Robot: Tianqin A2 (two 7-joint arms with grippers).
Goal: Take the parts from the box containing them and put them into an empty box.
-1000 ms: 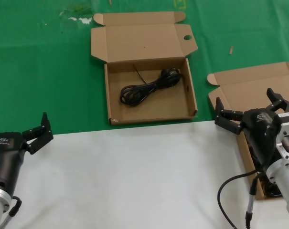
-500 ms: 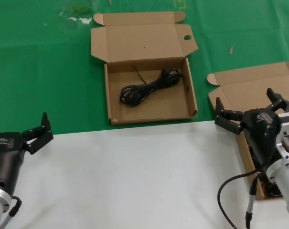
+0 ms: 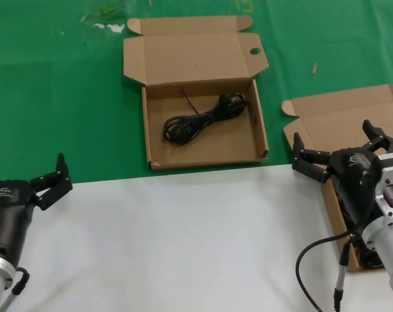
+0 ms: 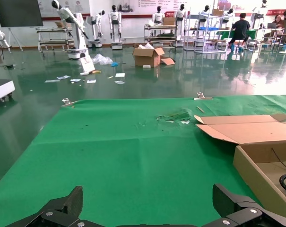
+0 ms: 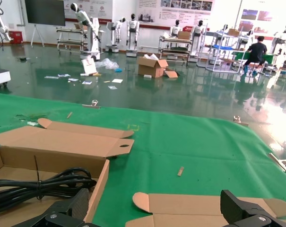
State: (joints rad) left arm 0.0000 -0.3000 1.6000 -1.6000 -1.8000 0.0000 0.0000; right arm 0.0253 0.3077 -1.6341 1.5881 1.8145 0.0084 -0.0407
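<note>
a cord is lying coiled in the holed box on the green cloth. both claws are gaping wide, holding nothing: left gripper low left, right gripper over the right box. no lettering is readable.

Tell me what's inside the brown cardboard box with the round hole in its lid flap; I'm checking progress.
One coiled black cord bundle lies on the floor of the brown cardboard box with the holed flap. Nothing else shows inside; the strip behind its near wall is hidden.
</note>
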